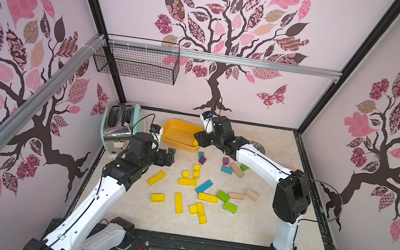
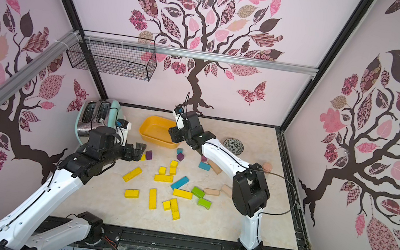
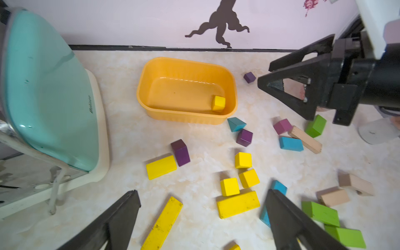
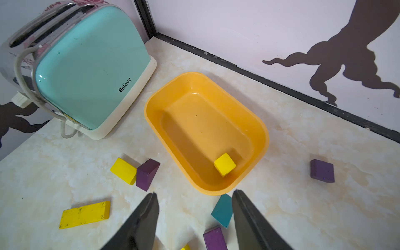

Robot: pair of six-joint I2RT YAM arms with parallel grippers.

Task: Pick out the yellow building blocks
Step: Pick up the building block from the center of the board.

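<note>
Both jaws gape empty. 1 yellow painted wooden cube [image 4: 224, 164] sits in the orange plastic tub [image 3: 184, 118]; other yellow building blocks [image 1: 187, 182] lie at its 6 o'clock, some touching, so a grab may scatter neighbours.

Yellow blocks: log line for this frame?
tub: one yellow cube inside | other yellow blocks: on table | left gripper: open, empty | right gripper: open, empty

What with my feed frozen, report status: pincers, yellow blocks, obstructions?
Left pincer and right pincer open, empty. One yellow cube in orange-yellow tub; other yellow blocks on table. Purple block against one yellow bar.
</note>
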